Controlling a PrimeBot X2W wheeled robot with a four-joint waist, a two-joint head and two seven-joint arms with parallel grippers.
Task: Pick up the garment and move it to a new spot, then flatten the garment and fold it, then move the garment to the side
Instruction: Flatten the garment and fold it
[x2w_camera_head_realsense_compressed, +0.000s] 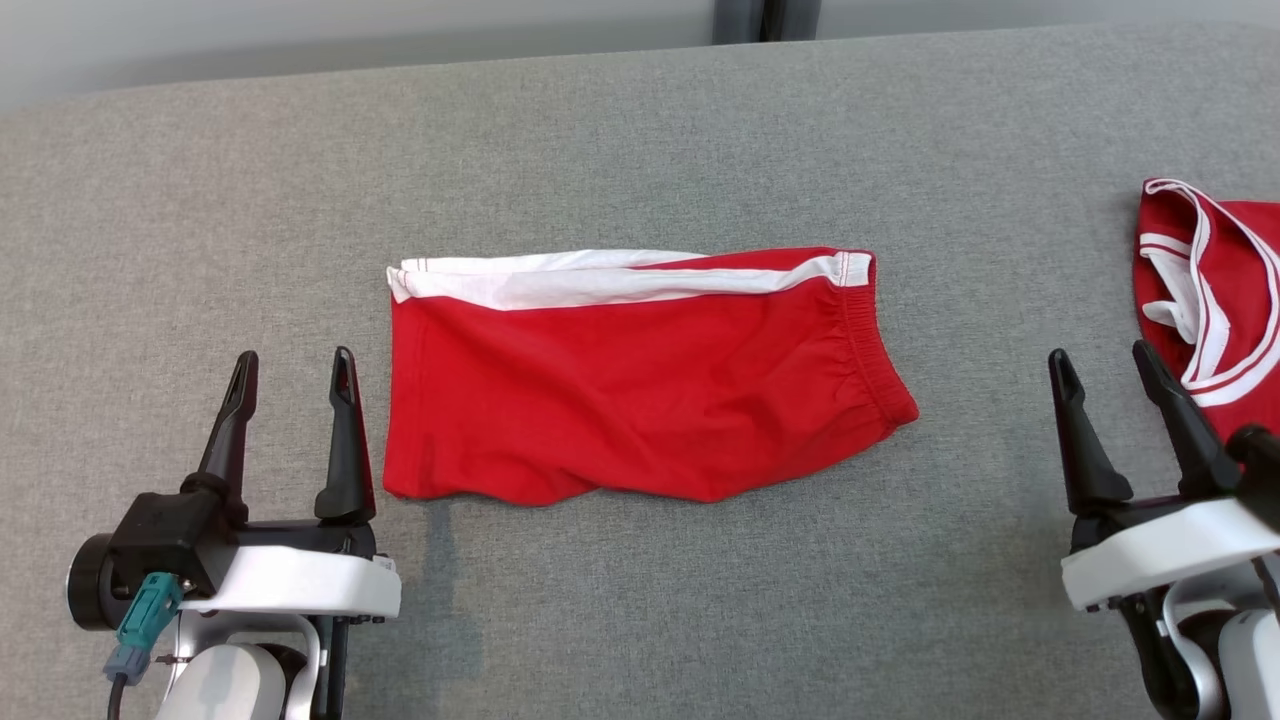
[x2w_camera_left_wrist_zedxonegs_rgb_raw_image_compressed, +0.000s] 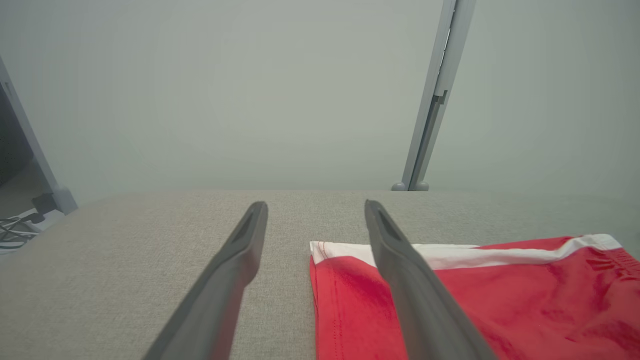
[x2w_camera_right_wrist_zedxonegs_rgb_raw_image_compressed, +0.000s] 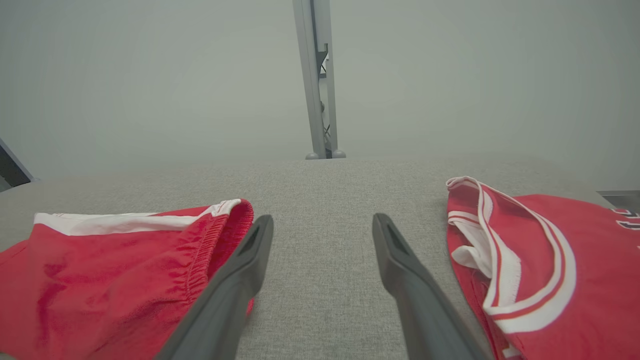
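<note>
The garment (x2w_camera_head_realsense_compressed: 640, 385) is a pair of red shorts with a white stripe along its far edge, lying folded flat in the middle of the grey cloth surface (x2w_camera_head_realsense_compressed: 640, 140). Its elastic waistband faces right. My left gripper (x2w_camera_head_realsense_compressed: 292, 366) stands open just left of the shorts' near left corner, and nothing is between its fingers. In the left wrist view the shorts (x2w_camera_left_wrist_zedxonegs_rgb_raw_image_compressed: 500, 305) lie to the right of the open left gripper (x2w_camera_left_wrist_zedxonegs_rgb_raw_image_compressed: 315, 207). My right gripper (x2w_camera_head_realsense_compressed: 1105, 362) is open well right of the shorts; in the right wrist view the right gripper (x2w_camera_right_wrist_zedxonegs_rgb_raw_image_compressed: 322, 222) has the waistband (x2w_camera_right_wrist_zedxonegs_rgb_raw_image_compressed: 210, 250) at its left.
A second red garment with white trim (x2w_camera_head_realsense_compressed: 1215, 300) lies at the right edge of the surface, beside my right gripper; it appears as the red jersey (x2w_camera_right_wrist_zedxonegs_rgb_raw_image_compressed: 540, 260) in the right wrist view. A grey post (x2w_camera_right_wrist_zedxonegs_rgb_raw_image_compressed: 317, 80) stands behind the far edge. Cables (x2w_camera_left_wrist_zedxonegs_rgb_raw_image_compressed: 15, 230) lie off the left end.
</note>
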